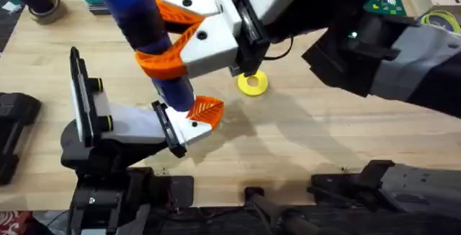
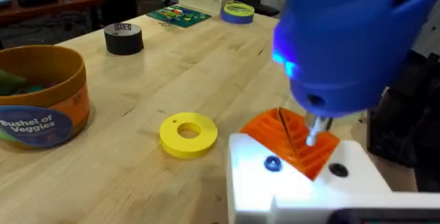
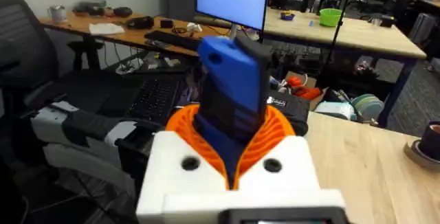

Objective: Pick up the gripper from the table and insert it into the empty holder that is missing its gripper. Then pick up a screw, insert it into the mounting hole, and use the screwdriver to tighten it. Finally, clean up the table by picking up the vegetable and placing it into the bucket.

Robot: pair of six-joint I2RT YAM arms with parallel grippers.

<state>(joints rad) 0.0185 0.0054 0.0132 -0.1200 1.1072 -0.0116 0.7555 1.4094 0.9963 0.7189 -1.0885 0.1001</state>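
Yellow disc (image 1: 253, 83) is lying flat mid-table (image 1: 324, 141). Black tape roll (image 2: 124, 38) is standing toward the far edge; green circuit board (image 2: 179, 16) is resting nearer that edge.

- A robotics lab set inside an open office.
- A pale wooden worktop (image 1: 324, 134) carries tape rolls (image 2: 124, 37) and a green circuit board (image 2: 177, 16) at the upper middle of the left wrist view.
- In the right wrist view, a lit monitor (image 3: 232, 1) stands at top centre, with a keyboard (image 3: 155, 97) below it and a black office chair (image 3: 27, 38) at the left.
- More desks (image 3: 344, 31) with clutter fill the upper right.
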